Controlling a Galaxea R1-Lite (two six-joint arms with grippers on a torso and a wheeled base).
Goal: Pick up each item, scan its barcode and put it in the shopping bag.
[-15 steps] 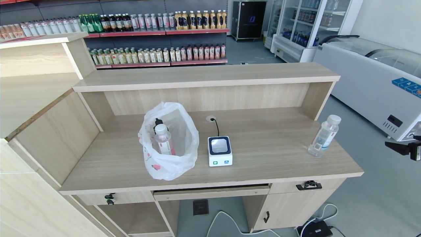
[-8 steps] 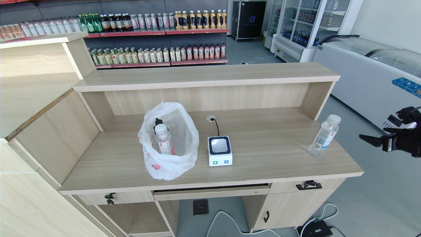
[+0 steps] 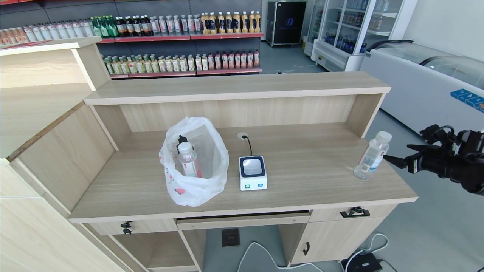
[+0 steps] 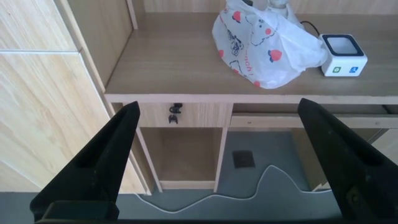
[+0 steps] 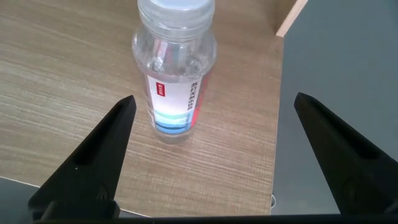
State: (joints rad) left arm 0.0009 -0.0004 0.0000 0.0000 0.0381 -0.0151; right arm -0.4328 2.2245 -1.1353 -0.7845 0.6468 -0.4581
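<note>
- Head view: bottle (image 3: pixel 371 155) stands at the surface's (image 3: pixel 310 166) right end; label white, red and blue, print unreadable.
- Right jaws spread wide, empty, just beside it.
- Left jaws wide, empty.

Three views, one light wooden counter (image 3: pixel 302 166)
It was overlooked from the head; the white plastic bag (image 4: pixel 261 56) and white cube scanner (image 4: pixel 344 57) were shared with the low left wrist view, the clear bottle (image 5: pixel 176 81) with the close right one.
</note>
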